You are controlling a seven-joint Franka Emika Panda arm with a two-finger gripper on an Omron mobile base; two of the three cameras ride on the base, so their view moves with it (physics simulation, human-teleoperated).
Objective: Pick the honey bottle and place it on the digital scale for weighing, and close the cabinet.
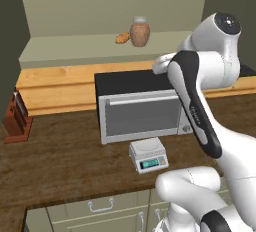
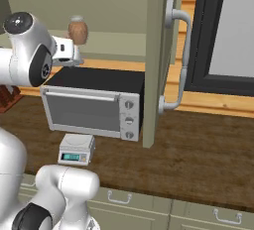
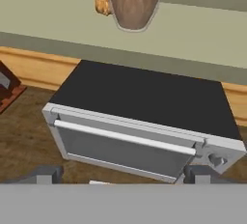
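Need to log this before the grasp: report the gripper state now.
Gripper: open and holding nothing; its fingertips sit wide apart above the toaster oven, short of the honey bottle.

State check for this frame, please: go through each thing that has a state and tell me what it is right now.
honey bottle: upright on the cabinet shelf, lid on, not grasped.
cabinet: door open.
digital scale: on the counter, platform bare, display lit.
toaster oven: door closed.
hand: open, holding nothing, above the toaster oven, facing the shelf.
bread lump: on the shelf beside the bottle.

Honey bottle (image 1: 140,31) on shelf; digital scale (image 1: 147,155) bare; cabinet (image 2: 158,60) open.
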